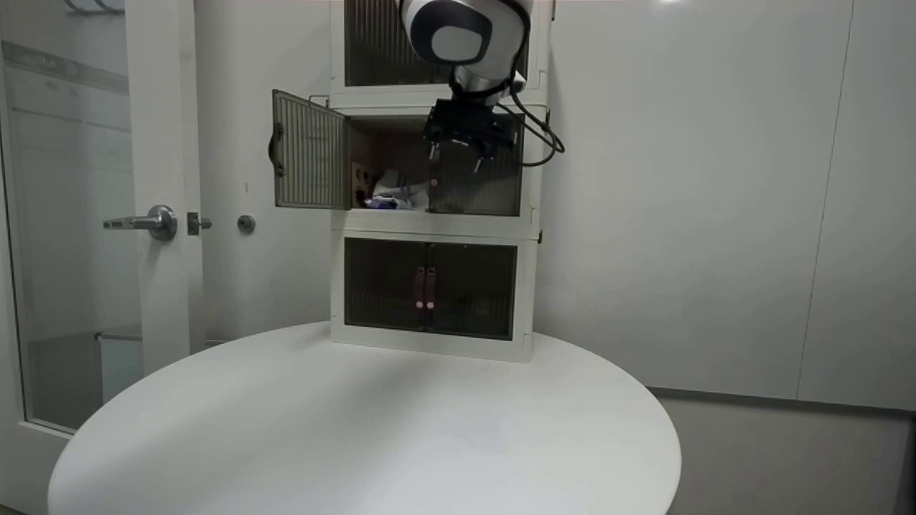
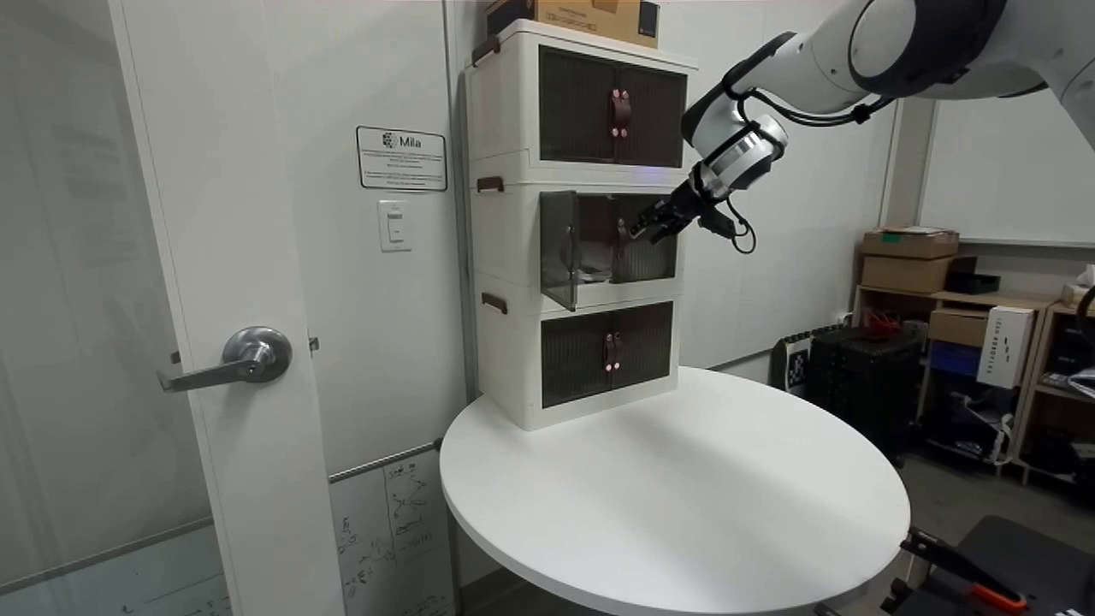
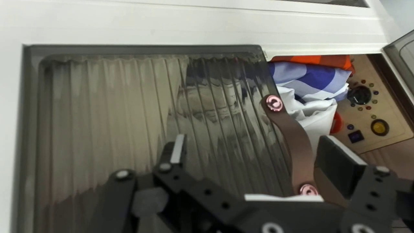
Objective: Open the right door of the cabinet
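The white three-tier cabinet [image 1: 429, 223] [image 2: 505, 239] shows in both exterior views. Its middle tier's right door [image 1: 479, 186] [image 2: 650, 261] is shut, a smoky ribbed panel. In the wrist view, which looks upside down, the right door [image 3: 113, 113] fills the left. Its brown strap handle [image 3: 299, 142] with pink rivets is at the door's free edge. My gripper [image 1: 456, 159] [image 2: 646, 233] is open and empty in front of this door. In the wrist view the gripper [image 3: 258, 155] has the strap between its fingers, closer to the right finger; I cannot tell if it touches. The strap's lower part is partly hidden.
The left leaf [image 1: 311, 154] [image 2: 559, 248] of the middle tier stands open, swung outward. Inside lie folded cloths [image 3: 307, 81] and a wooden panel with knobs [image 3: 365, 97]. The cabinet stands on a white round table [image 1: 372, 429]. A cardboard box [image 2: 590, 19] sits on top.
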Controlling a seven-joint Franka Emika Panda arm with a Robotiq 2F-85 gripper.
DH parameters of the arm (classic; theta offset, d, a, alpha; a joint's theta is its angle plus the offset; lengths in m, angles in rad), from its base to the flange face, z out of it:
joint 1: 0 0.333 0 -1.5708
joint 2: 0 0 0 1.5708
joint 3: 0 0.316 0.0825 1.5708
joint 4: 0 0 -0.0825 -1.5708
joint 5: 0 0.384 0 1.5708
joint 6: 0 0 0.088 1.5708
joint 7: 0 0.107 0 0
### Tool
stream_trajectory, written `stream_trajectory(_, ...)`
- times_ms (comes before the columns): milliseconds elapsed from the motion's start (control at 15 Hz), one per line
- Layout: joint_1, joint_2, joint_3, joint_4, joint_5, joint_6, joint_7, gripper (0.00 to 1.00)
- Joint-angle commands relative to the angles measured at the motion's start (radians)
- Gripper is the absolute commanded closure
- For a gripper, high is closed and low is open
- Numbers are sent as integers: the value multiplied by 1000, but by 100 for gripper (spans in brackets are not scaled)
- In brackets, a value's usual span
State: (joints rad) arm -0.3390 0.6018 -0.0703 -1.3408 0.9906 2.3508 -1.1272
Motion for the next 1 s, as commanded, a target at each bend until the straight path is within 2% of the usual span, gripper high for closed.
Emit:
stream_trajectory(0, -4, 46, 20, 69, -35, -11, 38, 0)
stream_trajectory(333, 1, 46, 53, 73, -23, -12, 20, 0)
stream_trajectory(933, 11, 39, 64, 65, -22, -26, 34, 0)
